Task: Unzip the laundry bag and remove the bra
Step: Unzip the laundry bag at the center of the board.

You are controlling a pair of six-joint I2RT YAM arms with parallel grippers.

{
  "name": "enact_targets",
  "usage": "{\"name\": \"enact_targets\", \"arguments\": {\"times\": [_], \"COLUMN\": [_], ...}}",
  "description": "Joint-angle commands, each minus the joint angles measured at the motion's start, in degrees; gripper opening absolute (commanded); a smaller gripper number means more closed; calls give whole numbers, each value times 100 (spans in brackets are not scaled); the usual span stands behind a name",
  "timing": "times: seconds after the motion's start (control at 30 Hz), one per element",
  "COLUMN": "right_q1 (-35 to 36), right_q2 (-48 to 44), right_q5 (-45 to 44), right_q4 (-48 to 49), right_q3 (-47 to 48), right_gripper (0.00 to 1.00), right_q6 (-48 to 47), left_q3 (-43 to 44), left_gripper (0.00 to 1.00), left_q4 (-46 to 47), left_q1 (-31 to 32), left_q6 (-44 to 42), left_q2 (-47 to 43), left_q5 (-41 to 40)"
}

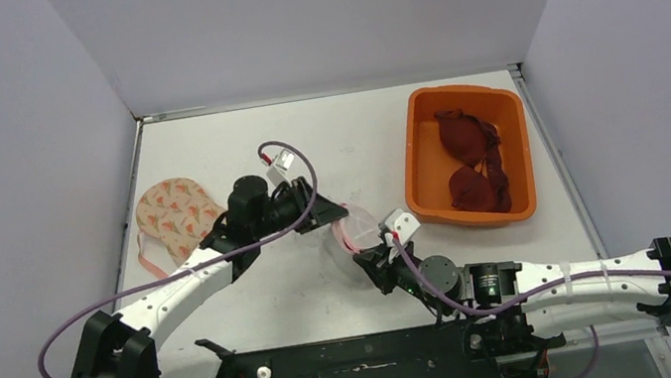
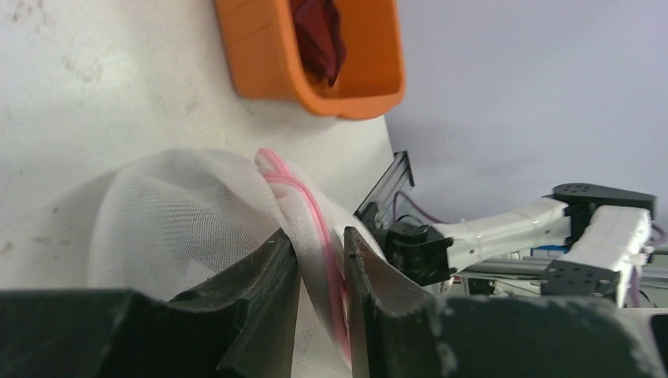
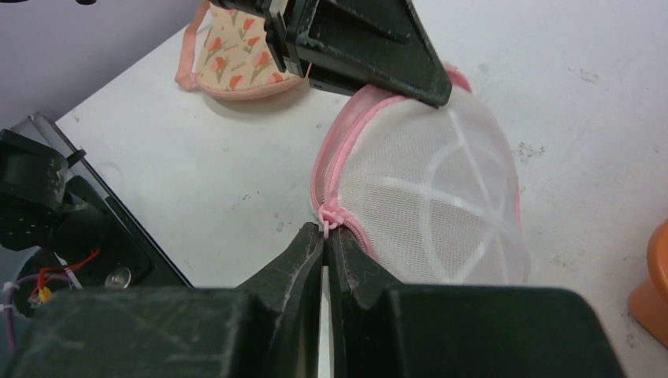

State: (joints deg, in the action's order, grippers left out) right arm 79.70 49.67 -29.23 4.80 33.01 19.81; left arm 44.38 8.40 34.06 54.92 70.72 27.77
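Progress seemed late: floral bra [image 1: 173, 213] lay free, upper left; right gripper [image 3: 325, 234] clamped the zip pull [image 3: 329, 218] on the laundry bag [image 3: 433, 205]; left gripper [image 2: 321, 246] straddled its rim, hold unclear.

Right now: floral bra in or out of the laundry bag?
Out. The floral bra lies on the table near its left edge, well apart from the laundry bag.

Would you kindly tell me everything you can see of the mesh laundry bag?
The laundry bag is a domed pouch of white see-through mesh with white ribs and a pink zipper around its rim. It is held tilted above the table; no garment shows through. The right hand is shut on its zipper pull; the far rim runs between the fingers of the left hand, grip unclear.
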Motion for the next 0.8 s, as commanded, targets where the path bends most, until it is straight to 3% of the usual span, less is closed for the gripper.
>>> {"name": "enact_targets", "arguments": {"times": [0.0, 0.23, 0.4, 0.53, 0.67, 0.77], "right_q1": [61, 63, 63, 63, 63, 63], "right_q2": [218, 798, 930, 909, 908, 917], "right_q5": [-65, 27, 0, -33, -52, -64], "right_q4": [386, 788, 839, 795, 778, 793], "right_q3": [-179, -441, -411, -392, -395, -397], "right_gripper": [5, 5, 5, 5, 5, 5], "right_q6": [194, 562, 603, 599, 586, 559], "left_q3": [-570, -833, -570, -566, -654, -913], "left_gripper": [25, 35, 63, 74, 79, 79], "left_q4": [746, 284, -1260, -2591, -3685, -3753], "left_q1": [-22, -23, -15, 1, 28, 83], "left_q6": [31, -339, -658, -566, -239, 413], "left_q2": [143, 90, -490, -1434, -2302, -2852], "left_q5": [396, 123, -648, -1671, -2129, -2093]}}
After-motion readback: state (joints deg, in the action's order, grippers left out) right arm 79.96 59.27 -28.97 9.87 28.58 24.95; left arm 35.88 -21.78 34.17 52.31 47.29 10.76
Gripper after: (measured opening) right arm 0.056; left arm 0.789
